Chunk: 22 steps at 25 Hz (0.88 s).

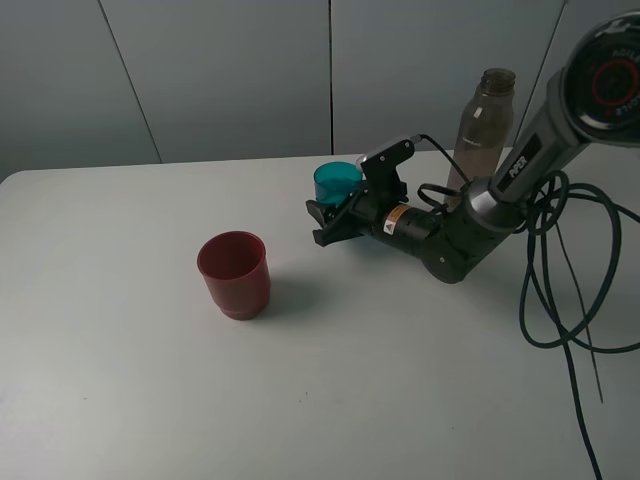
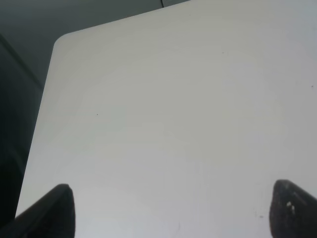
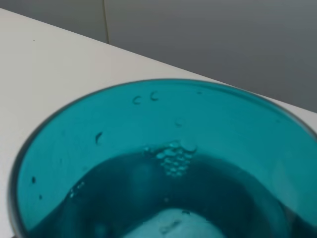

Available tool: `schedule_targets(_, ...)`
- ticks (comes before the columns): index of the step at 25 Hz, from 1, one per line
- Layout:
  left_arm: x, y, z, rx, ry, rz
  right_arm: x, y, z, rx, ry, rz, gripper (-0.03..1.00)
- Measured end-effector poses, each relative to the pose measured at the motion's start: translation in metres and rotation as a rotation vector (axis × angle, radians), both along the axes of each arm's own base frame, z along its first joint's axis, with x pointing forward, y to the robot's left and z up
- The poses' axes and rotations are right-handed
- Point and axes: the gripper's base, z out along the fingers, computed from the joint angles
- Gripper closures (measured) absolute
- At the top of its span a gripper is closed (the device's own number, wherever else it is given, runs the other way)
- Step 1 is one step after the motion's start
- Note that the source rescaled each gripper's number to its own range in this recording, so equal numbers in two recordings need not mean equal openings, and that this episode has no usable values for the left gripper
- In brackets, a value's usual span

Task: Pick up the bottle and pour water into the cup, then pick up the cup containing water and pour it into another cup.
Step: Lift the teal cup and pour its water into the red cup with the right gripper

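Right gripper (image 1: pixel 328 222) is seen clenched low on the small teal-blue translucent plastic tumbler (image 1: pixel 338 180), its black fingers pressed in on either side of the lower wall while the rim is left showing above them. That tumbler is found behind and to the right of the dark red opaque plastic cup (image 1: pixel 233 273), and the two are kept clearly apart by a stretch of bare tabletop. Whether the tumbler's base is touching the white table (image 1: pixel 120 350) cannot be told, since it is hidden by the gripper. From the right wrist camera the tumbler is caught from very close and the view is filled by it. Water (image 3: pixel 124 193) is seen in its lower part, and a small cluster of bubbles (image 3: pixel 174 157) is gathered against the inner wall at the waterline. The red cup is stood upright on its stepped base, mouth up, standing free. Farther behind and farther right of the red cup, beyond the tumbler, the tall slim smoky grey-brown translucent plastic bottle (image 1: pixel 485 125) is stood upright with its narrow neck uncapped, its lower part hidden by the right arm (image 1: pixel 520 170). Black cables (image 1: pixel 560 290) are draped on the table well to the right of the red cup. Of the left gripper (image 2: pixel 176 210) only two dark fingertips are shown, spread wide above bare white tabletop, so that gripper is released.
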Motion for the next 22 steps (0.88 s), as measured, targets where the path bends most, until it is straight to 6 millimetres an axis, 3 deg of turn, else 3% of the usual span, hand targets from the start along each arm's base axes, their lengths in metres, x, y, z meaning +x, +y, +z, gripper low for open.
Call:
schedule_targets(5,0.000,0.000,0.000,0.000,0.000,0.000,0.001,0.001,0.009,-0.014,0.000,0.007,0.92)
schedule_targets(16,0.000,0.000,0.000,0.000,0.000,0.000,0.003,0.011,0.063,0.011,-0.129,0.091,0.92)
schedule_targets(22,0.000,0.000,0.000,0.000,0.000,0.000,-0.008,0.029,0.067,0.007,-0.141,0.153,0.92)
